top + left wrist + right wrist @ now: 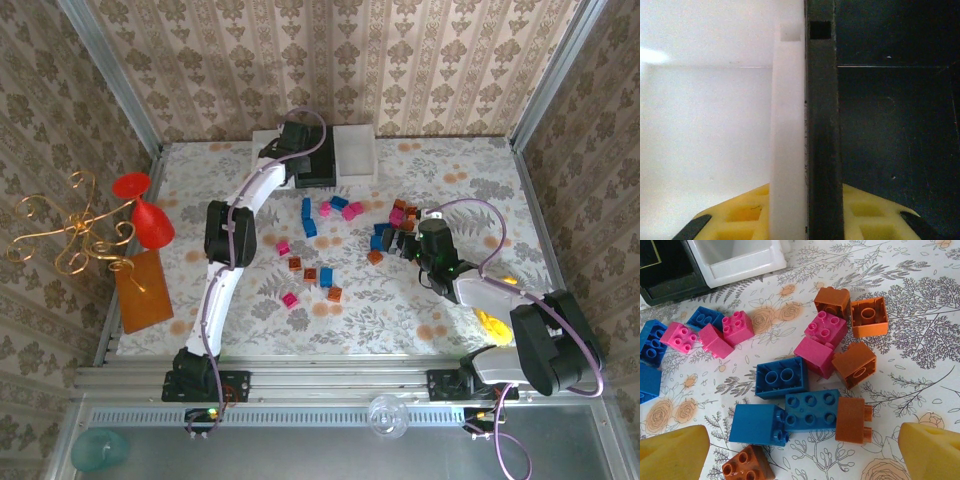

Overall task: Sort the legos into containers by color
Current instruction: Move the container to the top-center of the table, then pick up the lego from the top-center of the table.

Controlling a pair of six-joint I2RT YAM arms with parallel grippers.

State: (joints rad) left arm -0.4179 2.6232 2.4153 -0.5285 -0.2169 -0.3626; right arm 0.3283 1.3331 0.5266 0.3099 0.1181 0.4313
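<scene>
Item: small plastic lego bricks in blue, magenta-pink and orange-brown, with studded tops, several tipped over. They lie loose on the floral-patterned tabletop, densest toward 3 o'clock. Destination: three small open rectangular plastic bins in a row at 12 o'clock; the bin floors that show look bare. The right claw hovers over the cluster, its yellow fingertips spread wide and holding nothing. The left claw is closed on the wall shared by a white bin and the black one. Handling note: the orange-brown brick lying on its side, at the cluster's 5 o'clock edge, looks easiest. Descend squarely, pinch its flat faces, and avoid nudging the touching blue neighbour.
</scene>
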